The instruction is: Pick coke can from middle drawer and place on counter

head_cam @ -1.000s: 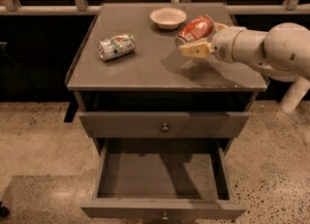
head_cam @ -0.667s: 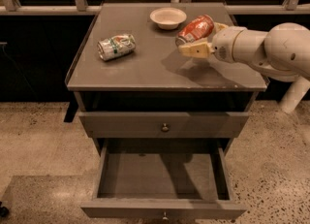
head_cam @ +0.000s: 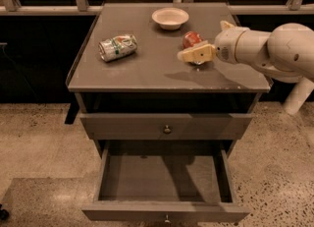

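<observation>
In the camera view, your end effector comes in from the right edge of the worktop, low over its right half, with the coke can right against it on the far side. So the can is already up on the worktop side of the job, well apart from the middle drawer, which stands pulled open low at the front, under the shut drawer. The relation to watch is this: the can sits directly behind the tip of the end effector, touching or nearly so. Its long axis looks roughly level, but its lower part is hidden, so you cannot confirm it rests flat. The end effector is open and has let go of the can. I judge the placing to be nearly done; any retreat should run back toward the right, along the arm's own line, so nothing sweeps the can sideways. The silver and green can lies on its side well to the left, and the pale bowl sits near the back.
</observation>
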